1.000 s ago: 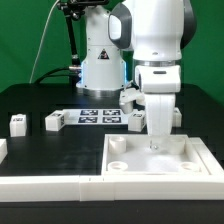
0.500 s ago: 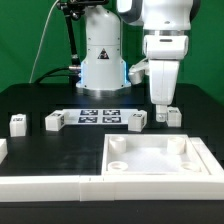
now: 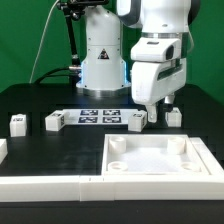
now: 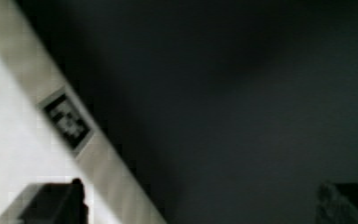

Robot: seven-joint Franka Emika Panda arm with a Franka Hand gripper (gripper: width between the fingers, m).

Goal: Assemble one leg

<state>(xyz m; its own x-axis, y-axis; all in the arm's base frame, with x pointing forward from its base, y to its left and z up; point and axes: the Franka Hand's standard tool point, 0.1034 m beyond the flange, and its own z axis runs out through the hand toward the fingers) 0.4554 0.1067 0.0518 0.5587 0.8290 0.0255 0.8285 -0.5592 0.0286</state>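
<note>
Leg (image 3: 137,119) is our concern: a small white chunky block with a square tag, standing on the black table (image 3: 30,105) just toward 3 o'clock from the centre of the exterior view. Nearest the camera, the large white panel (image 3: 155,165) with its raised rim fills 5 o'clock, and a long white bar (image 3: 45,186) lies at 7 o'clock. Behind them runs the row of blocks: our piece, a second block (image 3: 174,115) farther out at 3 o'clock, and two more (image 3: 54,121) (image 3: 17,124) out at 9 o'clock, all apart from one another. The marker board (image 3: 100,116) lies flat at the centre of that row. The gripper (image 3: 156,106) hangs straight down above the table between the two 3 o'clock blocks, touching neither as far as we can see. In the wrist view its fingertips (image 4: 48,203) stand wide apart with only dark table and part of a white edge between them, so we read it as released and empty. A white tagged edge (image 4: 66,118) crosses that view, and we cannot tell which part it belongs to. The robot base (image 3: 100,60) rises at 12 o'clock. We judge the block light, stiff and rather smooth, not fragile. We would take it across two flat opposite sides, low and square, so it neither twists nor slips.
</note>
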